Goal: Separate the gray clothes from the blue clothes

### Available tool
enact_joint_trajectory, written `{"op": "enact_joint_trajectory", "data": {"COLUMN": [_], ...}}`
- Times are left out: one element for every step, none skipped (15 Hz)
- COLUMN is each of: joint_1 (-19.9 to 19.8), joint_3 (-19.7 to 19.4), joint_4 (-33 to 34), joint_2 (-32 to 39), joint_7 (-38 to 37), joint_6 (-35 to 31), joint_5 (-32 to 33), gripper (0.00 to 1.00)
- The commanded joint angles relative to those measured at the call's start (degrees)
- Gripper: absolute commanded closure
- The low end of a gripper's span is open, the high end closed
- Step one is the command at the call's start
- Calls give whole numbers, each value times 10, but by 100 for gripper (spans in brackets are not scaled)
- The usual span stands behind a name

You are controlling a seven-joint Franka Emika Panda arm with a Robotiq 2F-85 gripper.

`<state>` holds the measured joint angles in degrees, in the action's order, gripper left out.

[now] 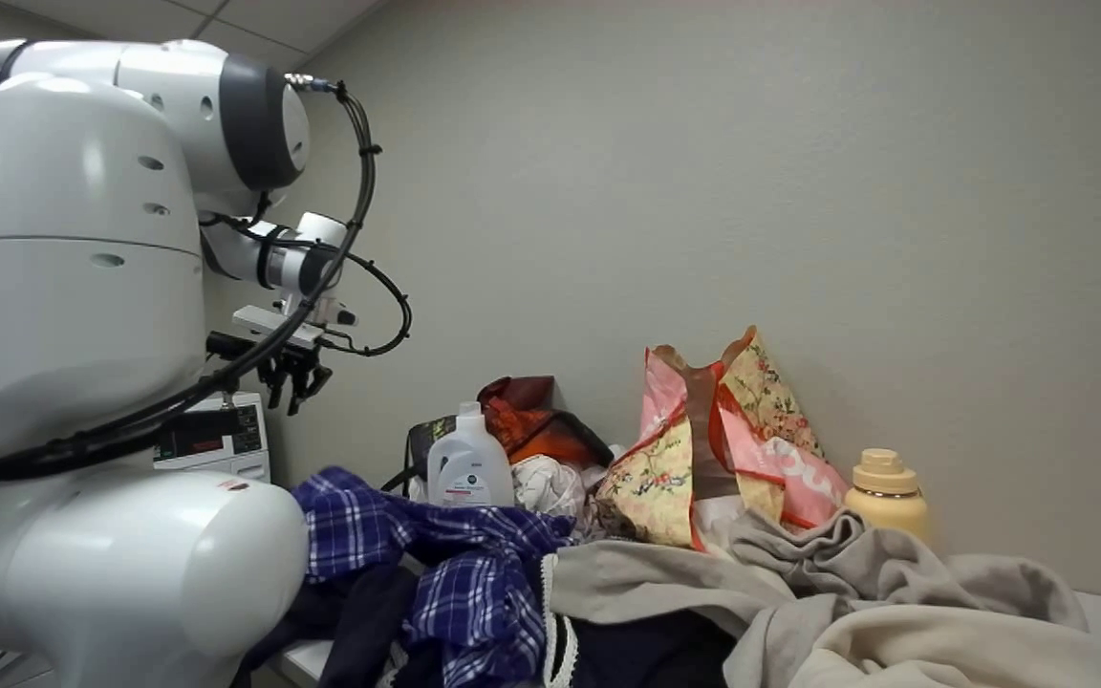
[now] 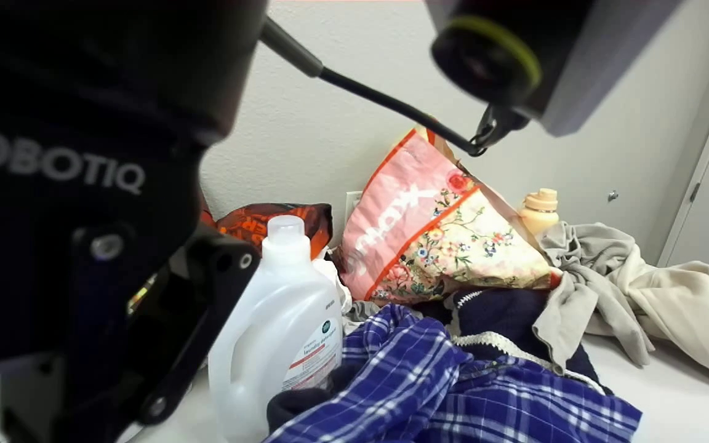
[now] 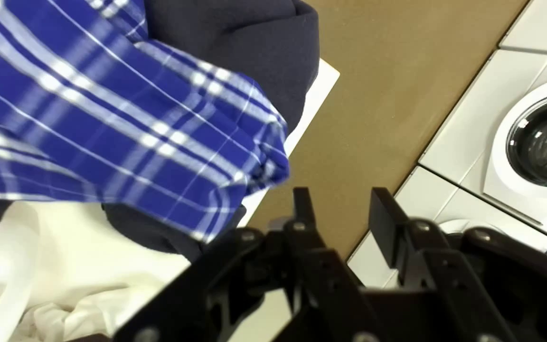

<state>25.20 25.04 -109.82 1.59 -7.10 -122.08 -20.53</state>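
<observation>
Gray clothes [image 1: 895, 612] laid partly over navy cloth [image 1: 646, 650] on desk [image 2: 687, 406]

Nearest, the gripper [image 3: 342, 204] is seen against the floor [image 3: 373, 95] just past the desk edge facing the washing machines [image 3: 496, 180]; its fingers are only partly open, and nothing is gripped. In the wrist view that edge is overlapped by the blue plaid shirt [image 3: 136, 109], beneath which dark fabric [image 3: 254, 47] is bunched at the corner. Between the shirt and the wall-side edge an upright detergent bottle [image 2: 296, 307] is placed. Farther along, the white-trimmed navy cloth is touched by a gray fold [image 2: 564, 320] laid over it. Near the wall-side edge a floral bag [image 2: 453, 246] is stood; beyond, in front of a yellow bottle [image 2: 539, 212], most of the gray clothes are heaped.
</observation>
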Motion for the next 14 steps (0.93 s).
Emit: {"op": "enact_joint_trajectory", "data": {"joint_1": [-11, -17, -24, -34, -46, -58, -72, -87, -101, -117, -131, -143, -155, -164], "joint_3": [-14, -22, -31, -43, -56, -69, -83, -99, -114, -130, -144, -156, -168, -178], "joint_4": [15, 11, 7, 1, -6, -14, -22, -32, -37, -46, -52, -59, -67, -77], "joint_2": [16, 16, 17, 18, 18, 17, 16, 15, 15, 14, 15, 16, 17, 19], "joint_7": [-23, -24, -28, -31, -31, -30, -29, -30, -32, -34, -37, -40, -42, -41], "joint_6": [12, 9, 5, 3, 1, -1, -3, -6, -4, -6, -5, -9, -14, -21], "joint_5": [29, 38, 47, 55, 61, 65, 67, 71, 72, 72, 73, 76, 81, 85], "gripper": [31, 24, 16, 9, 0, 0, 0, 0, 0, 0, 0, 0, 0, 0]}}
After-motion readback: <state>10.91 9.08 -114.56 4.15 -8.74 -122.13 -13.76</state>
